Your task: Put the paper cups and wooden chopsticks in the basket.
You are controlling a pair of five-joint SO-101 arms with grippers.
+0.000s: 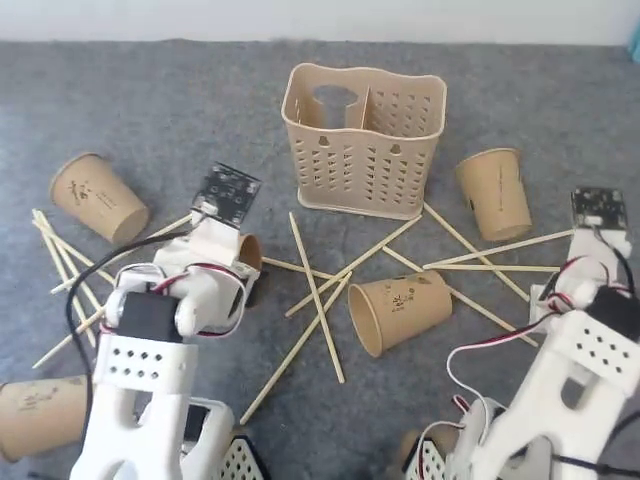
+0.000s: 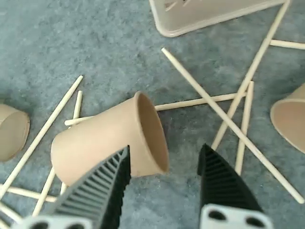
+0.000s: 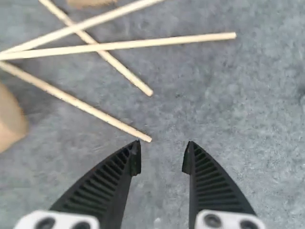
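lying sideways, tan paper cup (image 2: 95, 138), mouth open; left fingers (image 2: 105, 186) spread over its rim; right fingers (image 3: 209, 181) spread near chopsticks (image 3: 76, 102).

A basket (image 1: 365, 150) is stood upright on the grey carpeted surface (image 1: 150, 110); paper cups (image 1: 400, 310) are laid on their sides around it; wooden chopsticks (image 1: 316, 296) are scattered between.

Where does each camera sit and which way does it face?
High view: fixed above the table, looking down on the basket and chopsticks; left arm, right arm in front.
Left wrist view: on the left arm, looking down past its open left gripper at a tipped paper cup.
Right wrist view: on the right arm, looking down past its open right gripper at chopsticks.
Shared: high and left wrist both show that cup and basket.
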